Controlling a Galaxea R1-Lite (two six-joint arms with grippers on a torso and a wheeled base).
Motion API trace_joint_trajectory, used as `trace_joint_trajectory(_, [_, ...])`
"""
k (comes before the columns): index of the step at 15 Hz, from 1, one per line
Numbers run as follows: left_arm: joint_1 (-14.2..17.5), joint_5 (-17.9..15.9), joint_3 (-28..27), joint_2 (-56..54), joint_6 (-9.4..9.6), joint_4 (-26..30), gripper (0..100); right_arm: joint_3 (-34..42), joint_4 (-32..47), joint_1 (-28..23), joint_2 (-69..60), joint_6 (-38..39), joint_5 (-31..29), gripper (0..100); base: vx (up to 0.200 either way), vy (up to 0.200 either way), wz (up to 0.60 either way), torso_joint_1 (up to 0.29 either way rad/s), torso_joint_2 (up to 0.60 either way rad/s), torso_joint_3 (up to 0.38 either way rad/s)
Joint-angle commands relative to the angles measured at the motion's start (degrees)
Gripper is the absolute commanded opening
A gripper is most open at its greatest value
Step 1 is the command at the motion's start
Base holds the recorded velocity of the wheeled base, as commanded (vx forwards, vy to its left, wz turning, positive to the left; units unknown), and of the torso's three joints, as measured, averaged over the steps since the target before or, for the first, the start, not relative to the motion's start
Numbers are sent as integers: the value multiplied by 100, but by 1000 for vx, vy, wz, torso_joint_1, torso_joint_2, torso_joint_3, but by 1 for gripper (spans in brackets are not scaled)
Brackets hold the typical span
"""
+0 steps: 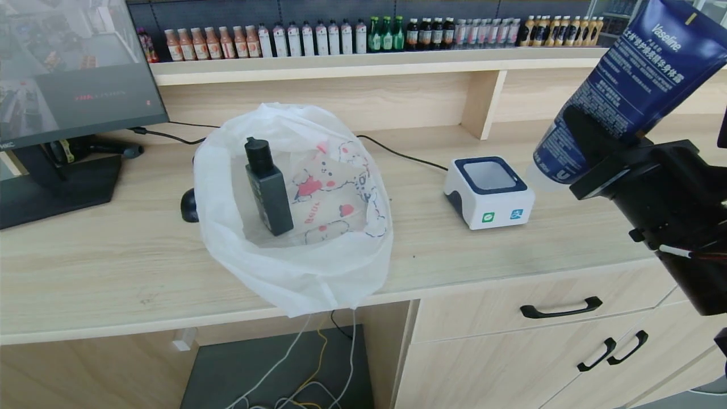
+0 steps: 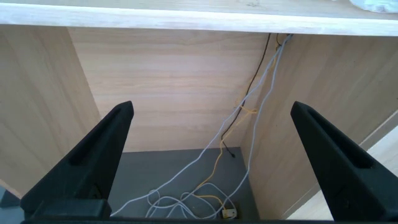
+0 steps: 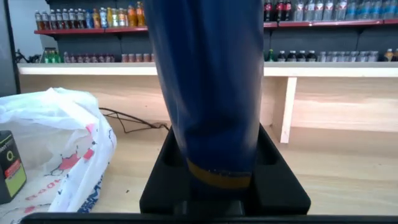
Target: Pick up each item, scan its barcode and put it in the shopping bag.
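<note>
My right gripper (image 1: 596,147) is shut on a dark blue lotion tube (image 1: 630,85), held in the air to the right of and above the white barcode scanner (image 1: 488,193). The blue tube (image 3: 208,87) rises between the right gripper (image 3: 214,158) jaws. A white shopping bag (image 1: 295,204) lies open on the counter's middle with a dark bottle (image 1: 268,187) standing inside; the same bag (image 3: 56,143) and bottle (image 3: 11,174) appear in the right wrist view. My left gripper (image 2: 214,158) hangs open below the counter edge, facing the kneehole with loose cables (image 2: 205,186).
A monitor (image 1: 68,74) on a black stand fills the counter's left. A black mouse (image 1: 189,205) lies beside the bag. Cables cross the counter behind the bag. A back shelf (image 1: 375,57) carries several bottles. Drawers with black handles (image 1: 559,309) sit below at right.
</note>
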Motion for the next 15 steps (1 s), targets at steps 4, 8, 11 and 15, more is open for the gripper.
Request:
trace_joint_trajectory(4, [1, 0, 0, -2, -4, -5, 100, -11, -1, 8, 3, 8, 2, 0, 0, 200, 0, 0, 5, 1])
trace_joint_trajectory(8, [1, 0, 0, -2, 4, 4, 100, -46, -1, 8, 47, -1, 2, 0, 0, 200, 0, 2, 0, 2])
trace_joint_trajectory(11, [-7, 0, 0, -2, 22, 4, 100, -29, -1, 8, 38, -1, 2, 0, 0, 67, 0, 2, 2, -1])
trace_joint_trajectory(15, [1, 0, 0, -2, 31, 4, 100, -29, -1, 26, 73, -45, 55, 0, 0, 0, 0, 0, 0, 0])
